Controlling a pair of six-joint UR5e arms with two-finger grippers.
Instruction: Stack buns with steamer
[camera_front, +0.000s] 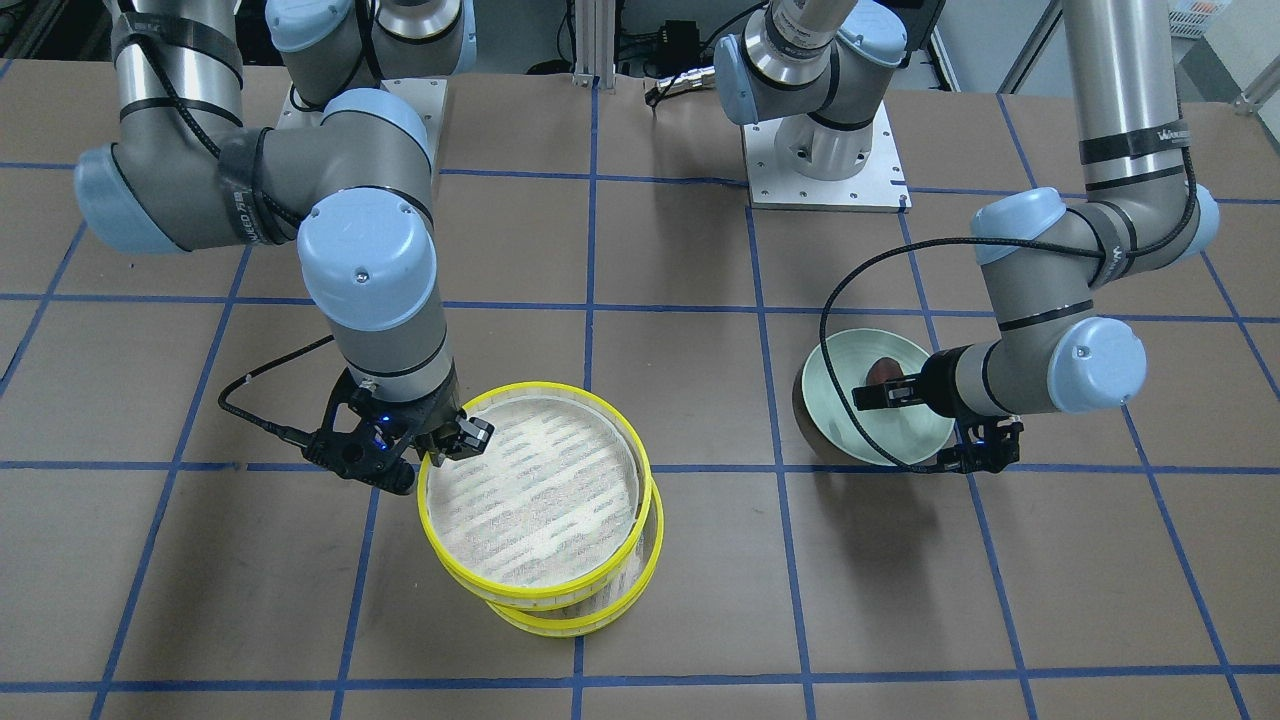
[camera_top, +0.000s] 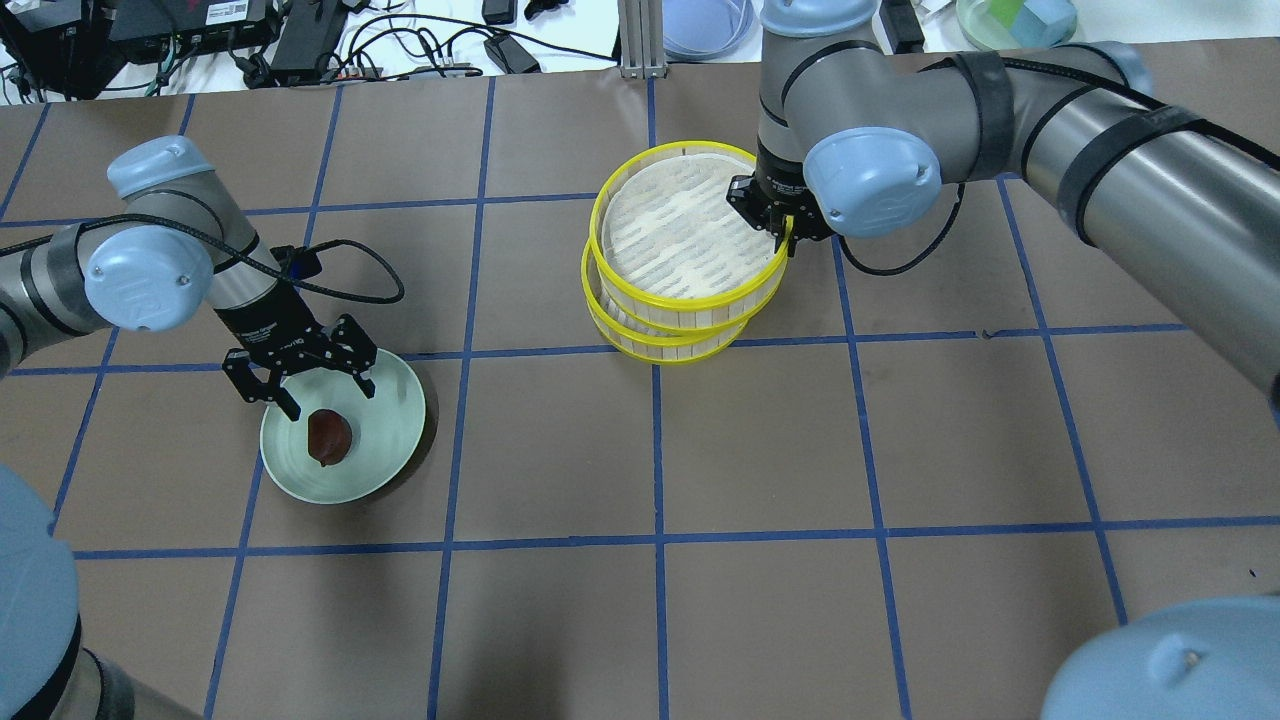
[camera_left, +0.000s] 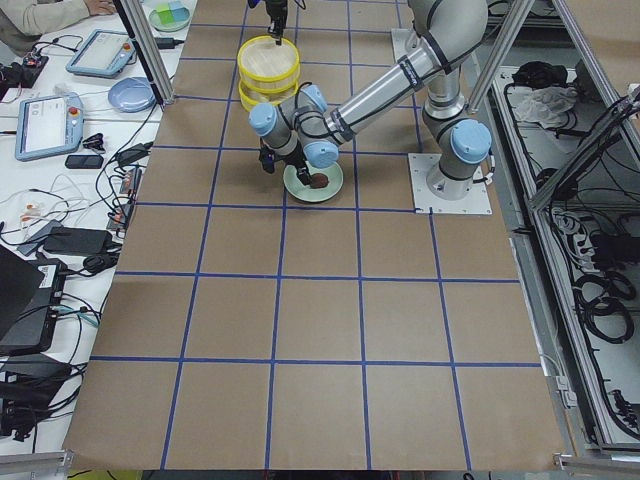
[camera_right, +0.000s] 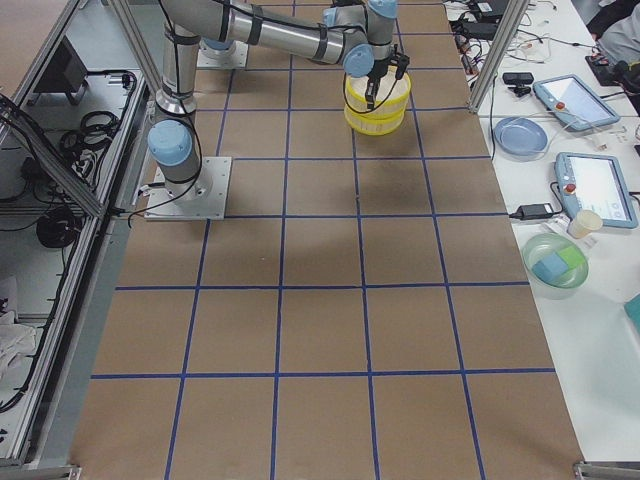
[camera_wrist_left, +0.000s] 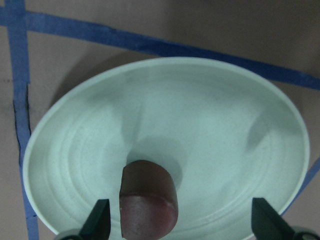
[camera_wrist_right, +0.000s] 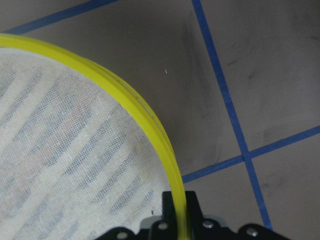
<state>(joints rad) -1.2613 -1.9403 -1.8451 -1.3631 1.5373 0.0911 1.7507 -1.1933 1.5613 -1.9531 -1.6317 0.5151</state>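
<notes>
The steamer's upper tier (camera_top: 690, 240) sits offset over the lower tier (camera_top: 662, 345), both yellow-rimmed with white floors. My right gripper (camera_top: 775, 215) is shut on the upper tier's rim; the right wrist view shows the yellow rim (camera_wrist_right: 150, 120) running between its jaws. The dark reddish-brown bun (camera_top: 328, 437) lies on the mint-green plate (camera_top: 390, 440). My left gripper (camera_top: 328, 398) is open just above the plate, its fingers either side of the bun (camera_wrist_left: 147, 205). The cream-white bun is hidden.
The arms' base plates (camera_front: 825, 170) stand at the table's robot side. A blue plate (camera_top: 705, 20) and a green bowl (camera_top: 1015, 20) lie on the white bench beyond the far edge. Blue tape lines grid the brown tabletop.
</notes>
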